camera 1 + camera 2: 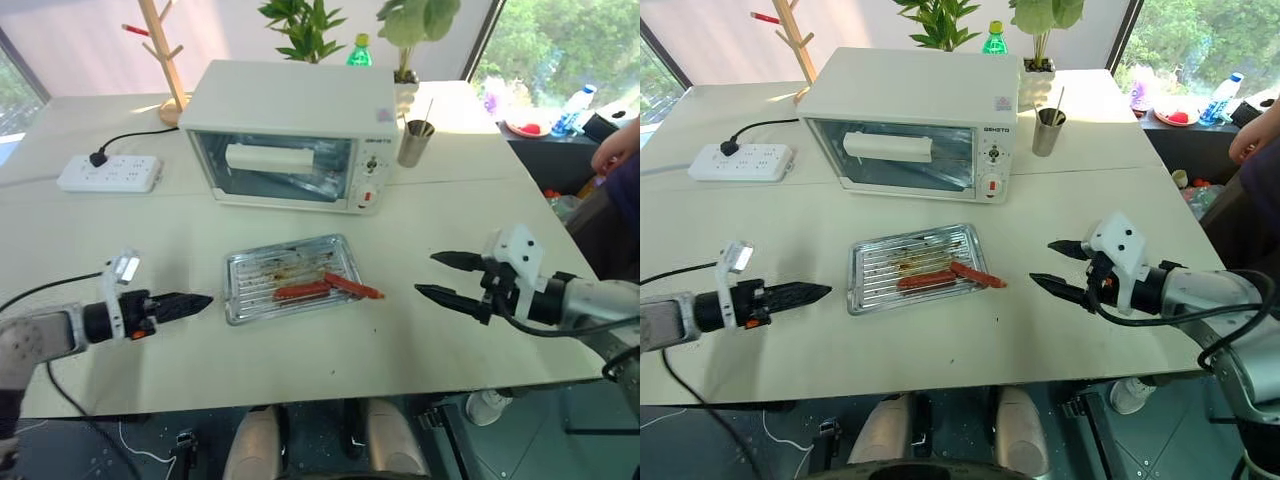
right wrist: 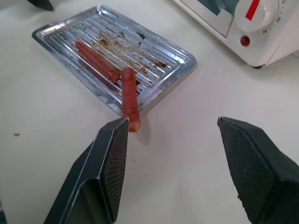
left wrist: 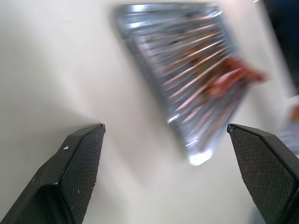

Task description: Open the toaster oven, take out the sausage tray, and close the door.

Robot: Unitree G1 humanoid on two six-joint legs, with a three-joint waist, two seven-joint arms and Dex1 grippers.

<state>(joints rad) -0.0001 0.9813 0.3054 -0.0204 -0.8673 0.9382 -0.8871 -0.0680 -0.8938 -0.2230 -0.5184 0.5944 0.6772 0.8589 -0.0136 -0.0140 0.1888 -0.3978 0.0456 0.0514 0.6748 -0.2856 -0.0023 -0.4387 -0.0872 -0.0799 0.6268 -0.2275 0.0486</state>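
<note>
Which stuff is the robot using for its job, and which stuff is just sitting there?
For the job: toaster oven, its door, sausage tray.
Just sitting there: power strip, metal cup, green bottle, plants, wooden stand.

A large cream-white table (image 1: 120, 250) is seen w/ a white boxy toaster oven (image 1: 290, 130) at the back, a shiny ridged metal sausage tray (image 1: 290, 280) in front, a white power strip (image 1: 110, 172) and a metal cup (image 1: 414, 143).

Pale cream table (image 1: 470, 215), daylit. Windows along far edge show greenery outside. Wooden rack (image 1: 165, 55) at far left corner; potted plants (image 1: 305, 25) mid far edge. Dark floor beneath near edge.
</note>
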